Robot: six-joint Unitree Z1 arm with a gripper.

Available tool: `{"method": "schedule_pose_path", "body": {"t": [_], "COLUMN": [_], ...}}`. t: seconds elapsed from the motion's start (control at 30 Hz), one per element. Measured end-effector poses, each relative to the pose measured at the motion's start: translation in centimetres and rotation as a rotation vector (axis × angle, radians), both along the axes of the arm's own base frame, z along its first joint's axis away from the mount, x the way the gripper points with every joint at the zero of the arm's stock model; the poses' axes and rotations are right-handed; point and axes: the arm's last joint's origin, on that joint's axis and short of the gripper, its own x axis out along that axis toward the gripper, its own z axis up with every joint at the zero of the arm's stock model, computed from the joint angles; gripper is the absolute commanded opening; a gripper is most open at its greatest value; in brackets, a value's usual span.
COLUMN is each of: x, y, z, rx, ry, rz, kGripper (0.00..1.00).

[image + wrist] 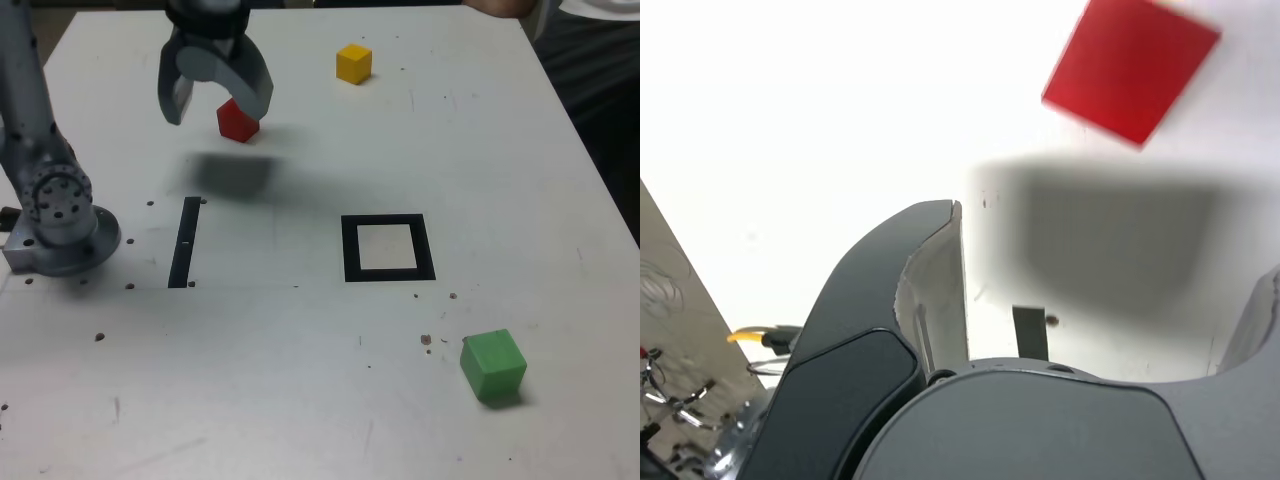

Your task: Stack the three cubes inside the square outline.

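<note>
The gripper [212, 98] hung wide open above the bench [300, 400], the red cube [238, 121] sat just behind its jaws, and an off-centre descent risked knocking the cube away.

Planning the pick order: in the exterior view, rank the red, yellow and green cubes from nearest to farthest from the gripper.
1. Red cube: right by the open gripper, just behind its jaws.
2. Yellow cube: farther toward the exterior view's right, near the table's far edge.
3. Green cube: farthest, near corner at the view's right.
</note>
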Motion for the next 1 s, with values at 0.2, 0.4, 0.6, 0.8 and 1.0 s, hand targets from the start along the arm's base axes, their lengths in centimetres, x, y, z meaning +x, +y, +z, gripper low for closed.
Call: {"method": "schedule_pose_path", "body": {"t": [0.2, 0.4, 0.6, 0.8, 1.0], "x": [0.5, 1.0, 1.1, 1.3, 1.5], "y": [2.4, 4.2, 4.4, 4.7, 5.3], "z": [-0.8, -1.6, -1.9, -2.5, -4.1], "rx": [-0.018, -0.003, 0.004, -0.005, -0.021], "ry": [0.002, -0.043, -0.054, -0.046, -0.029], "rz": [-0.06, -0.221, -0.255, -0.25, -0.22], "kGripper": [1.0, 1.0, 1.0, 0.99, 0.96]}}
